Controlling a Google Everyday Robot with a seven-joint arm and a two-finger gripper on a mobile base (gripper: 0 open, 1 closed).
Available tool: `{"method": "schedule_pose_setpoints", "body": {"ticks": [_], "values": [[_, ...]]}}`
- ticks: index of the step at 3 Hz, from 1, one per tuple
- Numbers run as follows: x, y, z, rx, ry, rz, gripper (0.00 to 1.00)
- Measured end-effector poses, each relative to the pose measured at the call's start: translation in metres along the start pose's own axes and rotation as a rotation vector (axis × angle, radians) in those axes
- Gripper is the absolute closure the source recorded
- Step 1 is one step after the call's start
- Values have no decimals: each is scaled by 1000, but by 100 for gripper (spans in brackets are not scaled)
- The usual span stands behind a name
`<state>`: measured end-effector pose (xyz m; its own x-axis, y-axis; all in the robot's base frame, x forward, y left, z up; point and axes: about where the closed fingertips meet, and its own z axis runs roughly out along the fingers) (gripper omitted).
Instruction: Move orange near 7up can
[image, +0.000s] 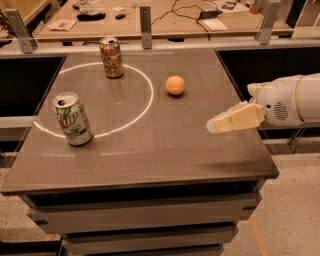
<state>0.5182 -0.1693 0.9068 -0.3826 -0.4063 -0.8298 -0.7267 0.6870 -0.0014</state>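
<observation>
The orange is a small round pale-orange fruit on the grey table, right of centre toward the back. The 7up can is silver-white with green lettering and stands upright at the table's left side. My gripper comes in from the right on a white arm, hovering above the table's right part. It is in front of and to the right of the orange, apart from it, and far from the 7up can. Nothing shows in it.
A brown-gold can stands upright at the back of the table, left of the orange. A bright ring of light lies on the tabletop. A cluttered bench with metal posts runs behind the table.
</observation>
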Motion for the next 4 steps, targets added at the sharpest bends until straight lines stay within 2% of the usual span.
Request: {"method": "schedule_pose_setpoints", "body": {"ticks": [1, 2, 4], "values": [[-16, -10, 31, -13, -39, -29, 0], [-27, -14, 61, -70, -74, -71, 0], [-48, -18, 114, -119, -75, -121, 0]]}}
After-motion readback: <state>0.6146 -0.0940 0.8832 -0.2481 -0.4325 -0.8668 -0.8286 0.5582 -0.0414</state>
